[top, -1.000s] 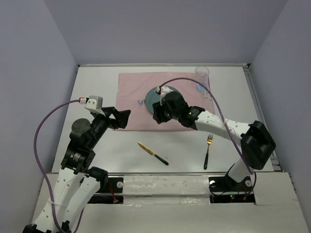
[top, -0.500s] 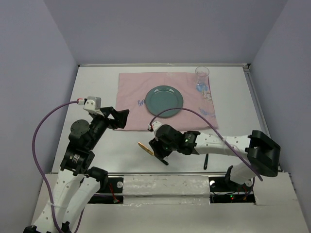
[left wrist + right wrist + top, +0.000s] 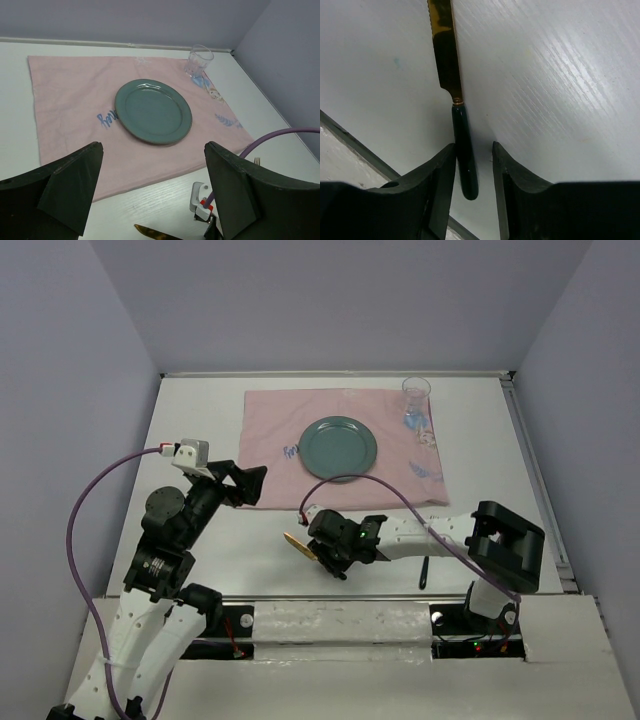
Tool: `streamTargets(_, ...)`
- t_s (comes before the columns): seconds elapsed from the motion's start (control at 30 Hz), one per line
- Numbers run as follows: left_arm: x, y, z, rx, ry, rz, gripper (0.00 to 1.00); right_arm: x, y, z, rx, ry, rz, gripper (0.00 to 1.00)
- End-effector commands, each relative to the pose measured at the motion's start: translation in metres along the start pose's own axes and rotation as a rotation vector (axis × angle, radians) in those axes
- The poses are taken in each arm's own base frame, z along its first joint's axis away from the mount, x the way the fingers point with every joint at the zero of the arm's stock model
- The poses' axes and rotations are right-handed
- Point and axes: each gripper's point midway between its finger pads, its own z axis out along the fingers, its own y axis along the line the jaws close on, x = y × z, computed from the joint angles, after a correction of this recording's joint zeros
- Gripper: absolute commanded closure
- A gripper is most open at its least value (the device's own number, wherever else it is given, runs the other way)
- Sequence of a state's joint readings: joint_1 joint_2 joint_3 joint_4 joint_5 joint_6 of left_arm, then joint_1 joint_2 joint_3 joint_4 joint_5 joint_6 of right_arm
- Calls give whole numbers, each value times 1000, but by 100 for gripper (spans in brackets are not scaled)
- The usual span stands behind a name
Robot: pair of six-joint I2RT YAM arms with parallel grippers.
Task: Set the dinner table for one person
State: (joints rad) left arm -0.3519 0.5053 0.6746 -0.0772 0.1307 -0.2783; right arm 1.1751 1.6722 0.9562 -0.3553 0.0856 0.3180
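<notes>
We see R gripper (image 3: pixel 472 152) low over the gold-bladed, dark-green-handled knife (image 3: pixel 449 75), jaws apart either side of the handle, not clamped. L gripper (image 3: pixel 152 146) gapes wide above the large white rectangular dinner table (image 3: pixel 200 410), which carries knife, pink cloth placemat (image 3: pixel 275 430) & round teal plate (image 3: pixel 339 447).

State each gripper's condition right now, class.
Left gripper: open, empty.
Right gripper: open, straddling the knife handle, not yet clamped.

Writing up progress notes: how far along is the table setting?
Done: plate sits on the pink placemat, glass at its far right corner. In hand: right gripper straddles the knife handle, jaws not yet clamped. To do: knife and fork both lie on the bare table near the arms; left gripper hovers open.
</notes>
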Motion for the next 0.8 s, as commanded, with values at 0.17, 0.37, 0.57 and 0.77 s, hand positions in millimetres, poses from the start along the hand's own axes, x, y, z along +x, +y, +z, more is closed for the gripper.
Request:
streamTargets(0.17, -23, -12, -4, 41, -68, 16, 7, -9, 10, 3, 3, -5, -5, 84)
streamTargets(0.37, -23, -12, -4, 42, -68, 16, 7, -26, 13, -12, -6, -66, 21, 100)
streamTargets(0.57, -25, -12, -5, 40, -75, 18, 7, -76, 8, -53, 36, -250, 64, 100)
streamTargets(0.77, -24, -11, -4, 35, -70, 17, 7, -127, -65, -96, 206, -427, 182, 100)
